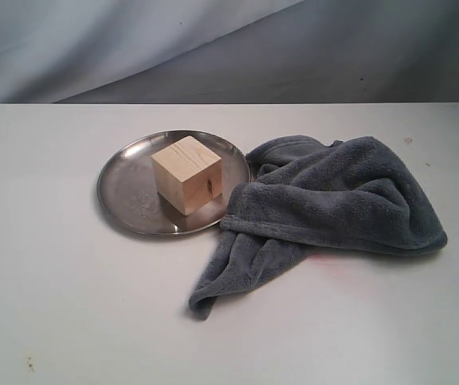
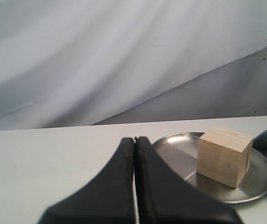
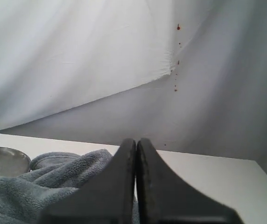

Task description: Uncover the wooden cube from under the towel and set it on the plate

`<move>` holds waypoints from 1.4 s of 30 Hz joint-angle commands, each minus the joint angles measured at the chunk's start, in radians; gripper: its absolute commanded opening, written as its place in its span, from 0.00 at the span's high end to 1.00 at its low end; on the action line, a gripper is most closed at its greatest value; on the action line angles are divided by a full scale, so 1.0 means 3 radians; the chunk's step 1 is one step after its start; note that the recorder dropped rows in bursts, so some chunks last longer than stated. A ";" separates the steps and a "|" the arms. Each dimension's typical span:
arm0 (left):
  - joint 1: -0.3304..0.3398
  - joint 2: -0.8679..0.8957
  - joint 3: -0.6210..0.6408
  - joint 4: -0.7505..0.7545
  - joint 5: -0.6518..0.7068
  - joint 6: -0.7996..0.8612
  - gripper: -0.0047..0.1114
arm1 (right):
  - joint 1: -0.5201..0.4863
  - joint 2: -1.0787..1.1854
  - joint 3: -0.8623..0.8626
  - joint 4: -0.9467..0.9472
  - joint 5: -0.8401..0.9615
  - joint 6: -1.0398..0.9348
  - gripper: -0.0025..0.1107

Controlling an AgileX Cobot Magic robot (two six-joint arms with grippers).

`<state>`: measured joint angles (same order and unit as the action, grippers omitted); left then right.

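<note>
I am holding both sets of jaws pressed together, tip against tip, and neither is pinching anything. The wooden cube (image 1: 187, 183) is sitting on the plate (image 1: 125, 196), ahead of my left jaws and a little off their line, toward the towel (image 1: 334, 200). It is standing flat on one face, clear of the rim. The towel is lying bunched on the worktop (image 1: 69, 321) just ahead of and below my right jaws. Its near fold is meeting the plate's edge, though I cannot tell whether it is touching the rim or lapping over it. Nothing is covering the cube, so I am judging the job as good as done. If I were taking the cube up again, I am expecting it to be stiff, fairly light and smooth-sided. I would close on two opposite flat faces around mid-height, turning my jaws first to square with them, since a corner grip would be slipping. The steel plate is looking slick and would likely be sliding under a push. The towel is soft and floppy, best pinched at a raised fold.
</note>
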<state>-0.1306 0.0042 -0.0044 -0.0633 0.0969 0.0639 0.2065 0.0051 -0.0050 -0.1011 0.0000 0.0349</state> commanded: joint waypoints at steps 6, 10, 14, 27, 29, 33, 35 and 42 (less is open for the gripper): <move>0.0007 -0.0014 0.0015 -0.0008 -0.0036 -0.0007 0.96 | -0.0024 -0.0017 0.0017 -0.0072 0.0334 -0.0268 0.98; 0.0007 -0.0014 0.0015 -0.0008 -0.0036 -0.0007 0.96 | -0.0024 -0.0017 0.0017 0.0046 0.0267 -0.0268 0.98; 0.0007 -0.0014 0.0015 -0.0008 -0.0036 -0.0007 0.96 | -0.0024 -0.0017 0.0017 0.0337 0.0267 -0.0454 0.98; 0.0007 -0.0014 0.0015 -0.0008 -0.0036 -0.0007 0.96 | -0.0024 -0.0017 0.0017 0.0337 0.0313 -0.0729 0.98; 0.0007 -0.0014 0.0015 -0.0008 -0.0036 -0.0007 0.96 | -0.0024 -0.0017 0.0017 0.0337 0.0313 -0.0729 0.98; 0.0007 -0.0014 0.0015 -0.0008 -0.0036 -0.0007 0.96 | -0.0024 -0.0017 0.0017 0.0337 0.0313 -0.0729 0.98; 0.0007 -0.0014 0.0015 -0.0008 -0.0036 -0.0007 0.96 | -0.0024 -0.0017 0.0017 0.0337 0.0313 -0.0729 0.98; 0.0007 -0.0014 0.0015 -0.0008 -0.0036 -0.0007 0.96 | -0.0024 -0.0017 0.0017 0.0337 0.0313 -0.0729 0.98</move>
<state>-0.1306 0.0042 -0.0044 -0.0633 0.0969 0.0639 0.2065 0.0027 -0.0033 -0.0093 0.0879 -0.1775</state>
